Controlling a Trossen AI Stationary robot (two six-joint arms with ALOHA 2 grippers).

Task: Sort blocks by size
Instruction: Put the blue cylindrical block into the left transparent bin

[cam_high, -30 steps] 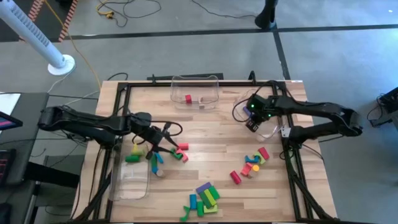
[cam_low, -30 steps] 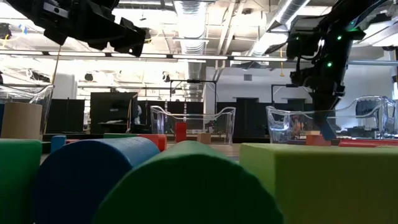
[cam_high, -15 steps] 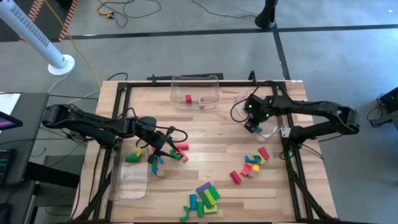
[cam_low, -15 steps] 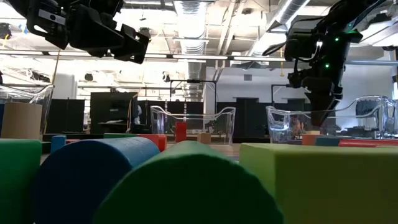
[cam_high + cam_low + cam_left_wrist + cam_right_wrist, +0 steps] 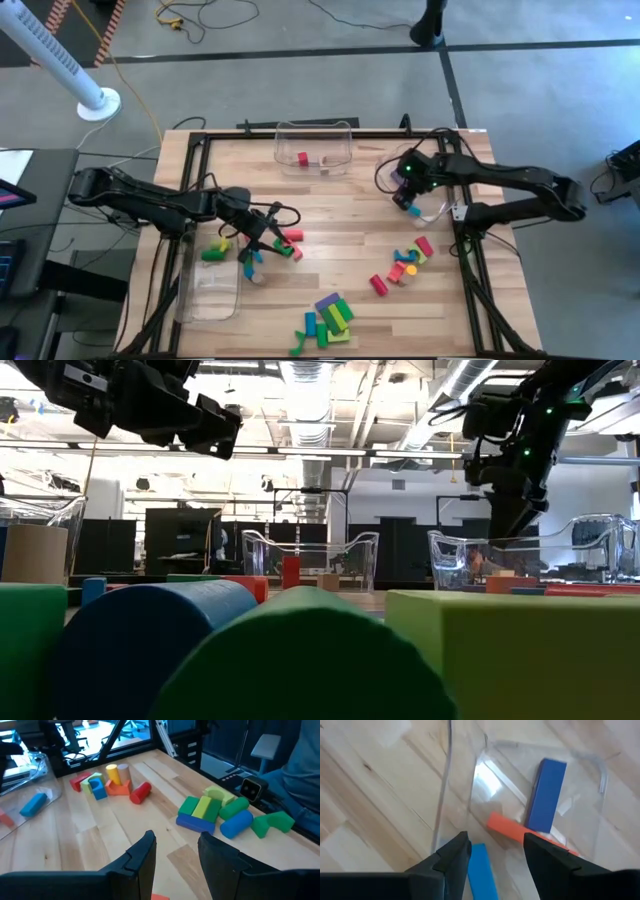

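Two dark arms (image 5: 150,200) reached over the table (image 5: 340,225), one from each side. Three clear bins (image 5: 314,148) stood on it: one at the far edge, one at the left, one under the right gripper (image 5: 492,852). That bin held three blocks (image 5: 547,800) (two blue, one orange). The far bin held two, and a red cylinder (image 5: 140,792) lay alone

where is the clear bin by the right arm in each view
High view: the clear bin is mostly hidden beneath the right gripper, near the table's right edge.
Low view: at right, a clear-walled tub behind the hanging gripper.
Left wrist view: its edge shows, a light blue block inside.
Right wrist view: fills the frame, holding a blue bar.
Shared landmark: the right gripper above it.
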